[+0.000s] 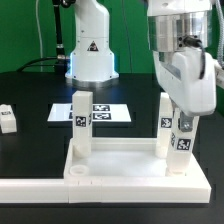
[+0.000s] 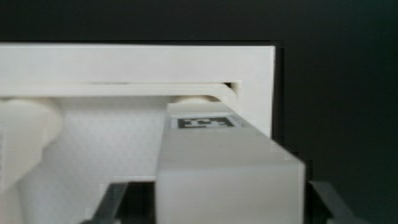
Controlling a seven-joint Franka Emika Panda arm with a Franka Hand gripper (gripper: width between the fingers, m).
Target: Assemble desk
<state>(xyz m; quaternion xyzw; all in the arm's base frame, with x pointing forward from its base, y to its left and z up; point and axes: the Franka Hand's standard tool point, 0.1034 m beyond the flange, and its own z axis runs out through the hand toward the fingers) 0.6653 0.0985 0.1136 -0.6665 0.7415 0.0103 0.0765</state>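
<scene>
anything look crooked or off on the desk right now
Nothing stands out. The left leg and the rear leg stand upright on the desk top; the end effector grips the third leg, roughly upright, at the exterior view's right. The loose leg lies apart at the exterior view's left, simply not fitted yet.

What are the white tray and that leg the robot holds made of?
Desk top: looks like smooth, matte white plastic, evenly coloured with a moulded rim. Leg in the gripper: seemingly the same plastic. Its black-and-white tag looks printed or stuck on, but it is too blurry to tell.
</scene>
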